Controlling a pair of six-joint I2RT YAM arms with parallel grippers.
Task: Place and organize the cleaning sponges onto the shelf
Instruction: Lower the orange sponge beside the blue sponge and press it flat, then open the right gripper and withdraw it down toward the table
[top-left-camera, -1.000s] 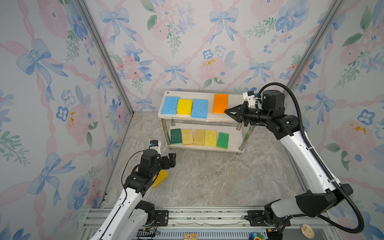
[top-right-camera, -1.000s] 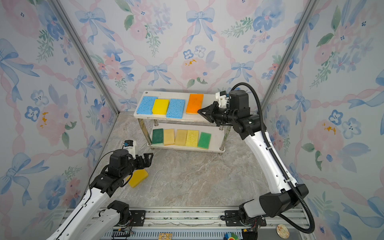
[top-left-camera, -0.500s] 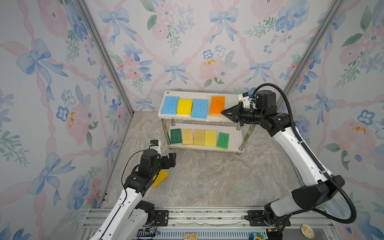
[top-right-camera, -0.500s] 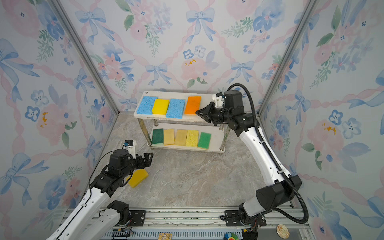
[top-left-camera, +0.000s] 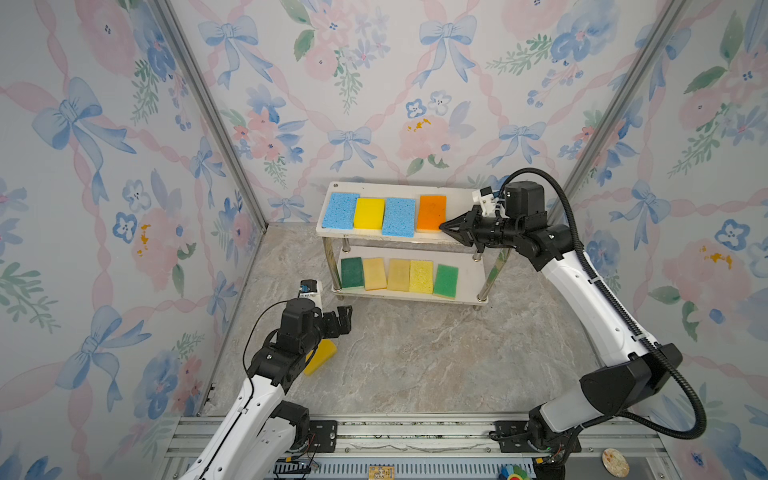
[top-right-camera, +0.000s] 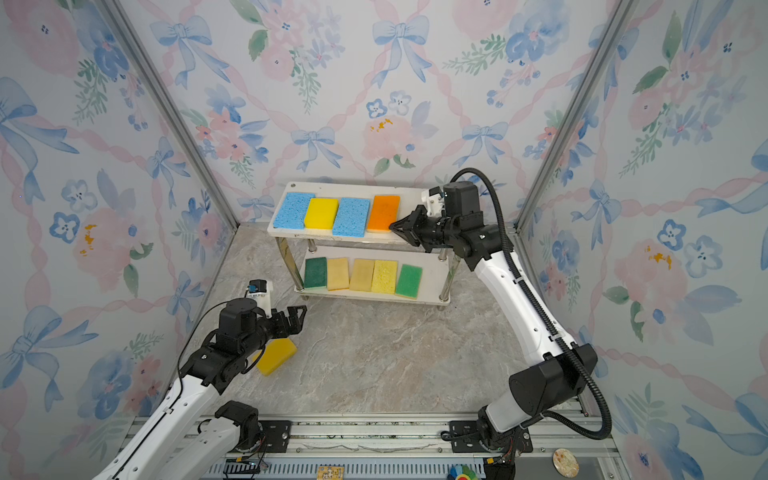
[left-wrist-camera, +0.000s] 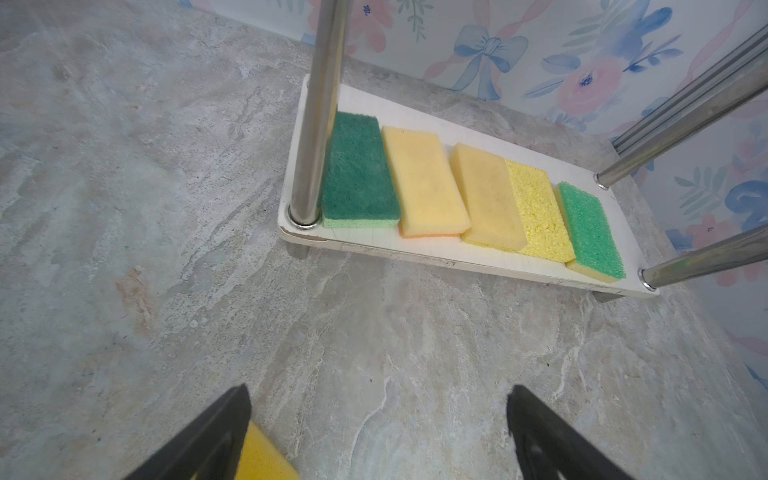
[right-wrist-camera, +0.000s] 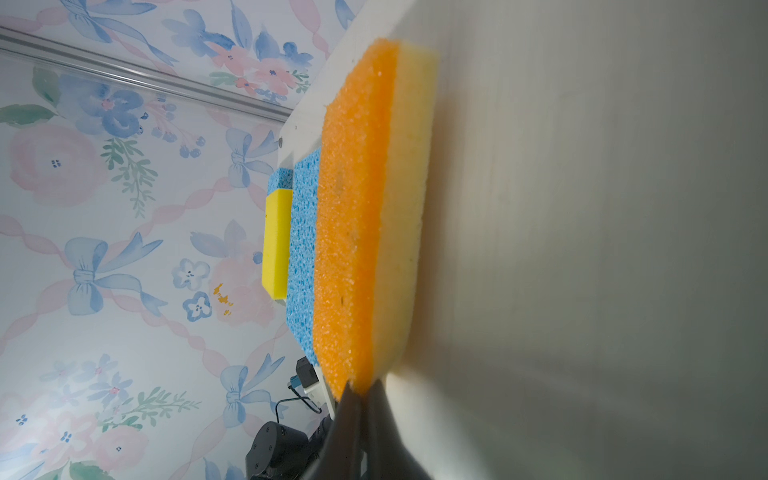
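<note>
While the right gripper (top-left-camera: 444, 227) reaches over the top board of the shelf (top-left-camera: 459, 203), we see its jaws pressed together with nothing between them. Their joined tip touches the near corner of the orange sponge (top-left-camera: 432, 212), which lies flat on that board; the right wrist view shows this contact close up. Just past the orange sponge, farther from the tip, we find a blue sponge (top-left-camera: 399, 216), then the yellow sponge (top-left-camera: 369, 212), then a second blue sponge (top-left-camera: 340, 210), all side by side in one row. Under this gripper the lower board holds five more in a row: the light green sponge (top-left-camera: 446, 280) nearest below it, next a pale yellow sponge (top-left-camera: 421, 276), two tan sponges (top-left-camera: 398, 274), and the dark green sponge (top-left-camera: 352, 272) farthest off. The left gripper (top-right-camera: 297, 318) hangs low over the floor (top-left-camera: 415, 353), well apart from the shelf, its jaws spread wide and holding nothing. Ahead of it, in the left wrist view, a chrome leg (left-wrist-camera: 322, 104) stands just to the left of the dark green sponge. One loose sponge (top-right-camera: 276, 356), yellow, lies on the floor behind and below this gripper, partly hidden under the wrist. In the left wrist view its corner shows just beside one finger (left-wrist-camera: 208, 436), and we cannot tell whether they touch.
</note>
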